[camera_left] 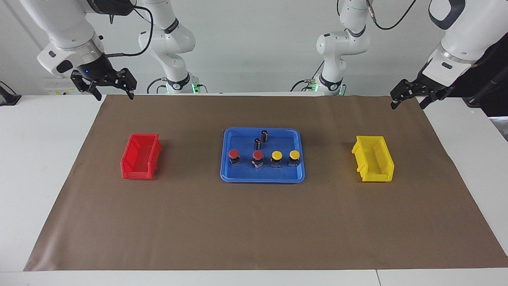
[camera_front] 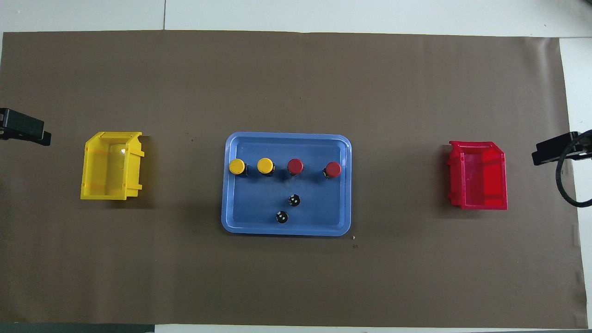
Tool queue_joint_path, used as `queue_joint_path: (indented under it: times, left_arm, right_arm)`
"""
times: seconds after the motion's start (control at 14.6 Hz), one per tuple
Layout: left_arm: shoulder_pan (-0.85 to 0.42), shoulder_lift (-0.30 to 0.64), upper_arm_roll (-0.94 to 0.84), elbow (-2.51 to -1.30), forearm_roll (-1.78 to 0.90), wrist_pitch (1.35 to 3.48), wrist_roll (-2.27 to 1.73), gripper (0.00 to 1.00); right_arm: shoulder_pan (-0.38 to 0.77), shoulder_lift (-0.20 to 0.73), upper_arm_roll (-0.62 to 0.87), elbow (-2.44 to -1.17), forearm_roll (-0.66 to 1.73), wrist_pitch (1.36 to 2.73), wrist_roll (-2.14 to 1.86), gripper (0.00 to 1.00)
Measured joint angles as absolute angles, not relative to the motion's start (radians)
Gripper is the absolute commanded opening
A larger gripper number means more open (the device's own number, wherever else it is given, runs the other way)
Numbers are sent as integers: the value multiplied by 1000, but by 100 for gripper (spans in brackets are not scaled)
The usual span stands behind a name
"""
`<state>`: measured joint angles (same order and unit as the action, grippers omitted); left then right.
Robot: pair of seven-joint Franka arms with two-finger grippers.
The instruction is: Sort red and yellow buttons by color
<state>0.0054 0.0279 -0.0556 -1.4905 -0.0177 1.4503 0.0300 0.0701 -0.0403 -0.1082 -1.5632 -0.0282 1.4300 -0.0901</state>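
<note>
Four buttons stand in a row in the blue tray (camera_left: 262, 179) at mid-table. The two red buttons (camera_left: 233, 154) (camera_left: 258, 155) are toward the right arm's end. The two yellow buttons (camera_left: 276, 155) (camera_left: 294, 154) are toward the left arm's end. In the overhead view the same row reads yellow (camera_front: 237, 166) (camera_front: 265, 165), then red (camera_front: 295, 166) (camera_front: 333, 169). My right gripper (camera_left: 114, 95) hangs open and empty over the mat at its own end. The left gripper (camera_left: 408, 105) hangs open and empty over the mat at the left arm's end.
A red bin (camera_left: 141, 157) sits on the brown mat toward the right arm's end. A yellow bin (camera_left: 373, 159) sits toward the left arm's end. Two dark cylinders (camera_left: 264, 136) (camera_left: 257, 143) stand in the tray, nearer to the robots than the buttons.
</note>
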Motion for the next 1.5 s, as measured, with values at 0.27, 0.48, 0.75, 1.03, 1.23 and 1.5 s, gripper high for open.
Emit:
queue_joint_path:
  times: [0.27,0.48,0.75,1.03,1.23,1.5]
  left_arm:
    - [5,28,-56,-1491,-18,1450,30,100]
    - [5,28,-56,-1491,-18,1450,30,100]
    - [5,28,-56,-1491,-18,1450,30,100]
    - [5,28,-56,-1491,-18,1450,30,100]
    - [5,28,-56,-1491,-18,1450,30,100]
    - [5,28,-56,-1491,-18,1450,30,100]
  right_arm:
    - [69,-40,-109,-1563,-28,1434,-90,100]
    - [66,-40,-111,-1563,-28,1459,-90,100]
    - [71,-40,-109,-1564,-28,1463,-93,100]
    - [90,-40,-101,-1564,-28,1463,-94,100]
    - [106,-15,-96,-1529,-21,1467,-87,100]
    - [220,91,-48,-1436,-5,1483,88,100]
